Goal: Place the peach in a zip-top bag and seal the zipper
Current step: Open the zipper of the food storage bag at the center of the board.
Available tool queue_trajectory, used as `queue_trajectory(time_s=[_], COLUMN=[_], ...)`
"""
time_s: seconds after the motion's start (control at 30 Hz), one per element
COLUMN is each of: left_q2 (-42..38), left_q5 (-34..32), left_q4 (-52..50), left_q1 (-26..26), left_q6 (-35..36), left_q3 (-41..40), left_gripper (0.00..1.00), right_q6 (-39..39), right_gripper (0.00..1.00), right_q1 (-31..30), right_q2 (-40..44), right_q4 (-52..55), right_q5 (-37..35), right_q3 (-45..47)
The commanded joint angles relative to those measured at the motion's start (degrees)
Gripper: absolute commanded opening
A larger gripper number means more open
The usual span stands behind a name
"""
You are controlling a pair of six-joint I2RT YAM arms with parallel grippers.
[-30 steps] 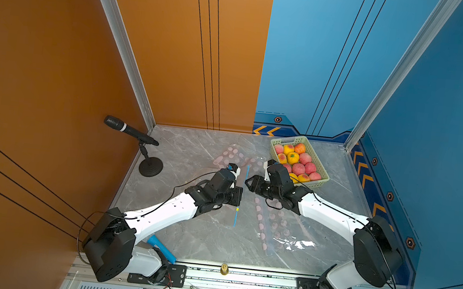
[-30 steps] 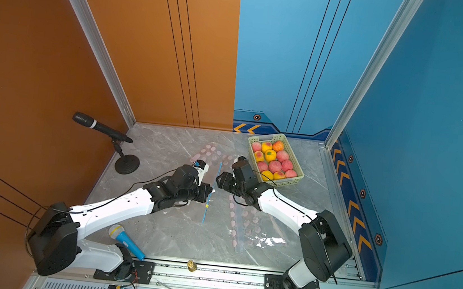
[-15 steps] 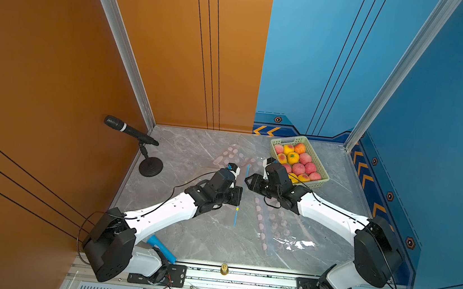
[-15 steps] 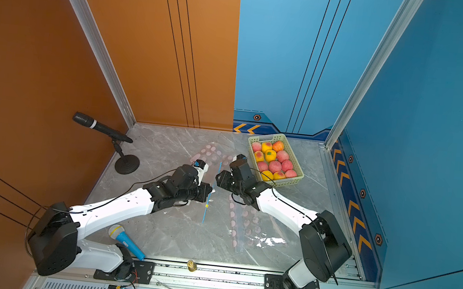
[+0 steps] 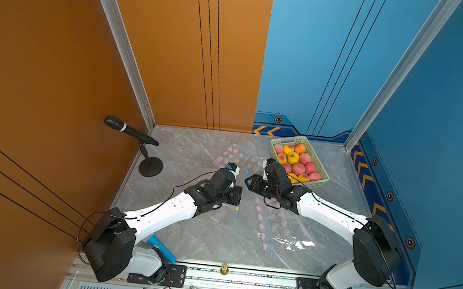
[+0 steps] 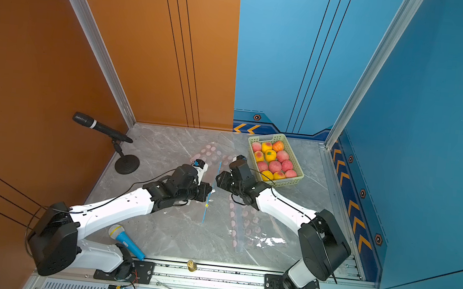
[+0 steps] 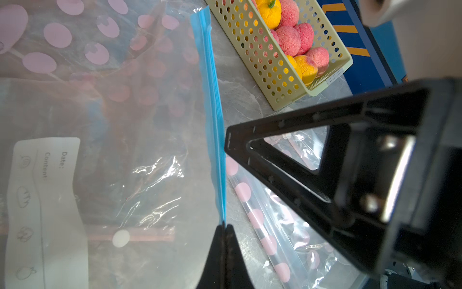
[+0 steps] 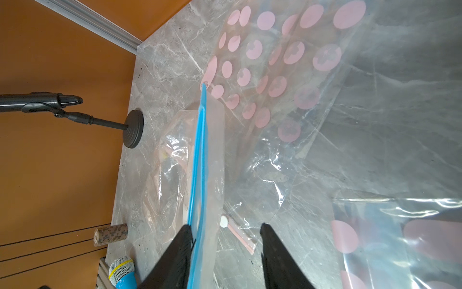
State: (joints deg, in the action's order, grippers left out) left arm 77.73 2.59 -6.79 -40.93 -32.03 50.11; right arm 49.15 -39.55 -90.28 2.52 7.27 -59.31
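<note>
The clear zip-top bag (image 7: 140,160) with a white label is held up above the table, its blue zipper (image 5: 241,193) running front to back between the two arms. My left gripper (image 7: 224,226) is shut on the zipper (image 7: 212,100), in both top views (image 6: 210,191). My right gripper (image 8: 226,226) is open and straddles the zipper (image 8: 198,162), which lies against one finger (image 8: 185,240); it faces the left gripper (image 5: 247,180). Several peaches (image 5: 298,168) lie in the green basket (image 5: 322,179). No peach is inside the bag.
Pink-dotted clear bags lie flat at the back (image 5: 232,154) and front right (image 5: 272,222). A black microphone on a stand (image 5: 150,167) is at the back left. A blue microphone (image 6: 126,241) lies by the left arm's base. Yellow fruits (image 5: 292,157) share the basket.
The right gripper has crept slightly toward the left gripper along the zipper. The left arm and the bag have stayed put.
</note>
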Motion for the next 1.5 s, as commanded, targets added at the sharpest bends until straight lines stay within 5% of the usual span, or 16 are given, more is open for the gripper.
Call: queue_trajectory(time_s=[0.0,0.47,0.97,1.4,1.47], left_q2=[0.1,1.7,1.8,-0.3,-1.4], left_q5=[0.1,1.8,1.4,-2.5,-4.2], left_q4=[1.1,2.1,2.5,2.0,1.4], left_q1=[0.4,0.0,-0.3,-0.3,-0.2], left_q6=[-0.5,-0.8,-1.0,-3.4,-4.1], left_q3=[-1.0,-0.8,-0.8,-2.0,-2.2], left_gripper=[0.00,0.00,0.00,0.00,0.09], right_q6=[1.0,0.8,2.0,0.5,0.3], right_gripper=[0.47,0.45,0.32,0.00,0.00], right_q1=[-0.3,-0.3,-1.7,-2.0,-1.3], right_q2=[-0.8,-4.0,-5.7,-6.1,-4.9], right_q4=[1.3,4.0,4.4,4.0,2.6], right_q5=[-1.4,-1.3,0.1,0.9,1.3], right_q3=[-1.3,-4.7,-4.9,-5.7,-4.5])
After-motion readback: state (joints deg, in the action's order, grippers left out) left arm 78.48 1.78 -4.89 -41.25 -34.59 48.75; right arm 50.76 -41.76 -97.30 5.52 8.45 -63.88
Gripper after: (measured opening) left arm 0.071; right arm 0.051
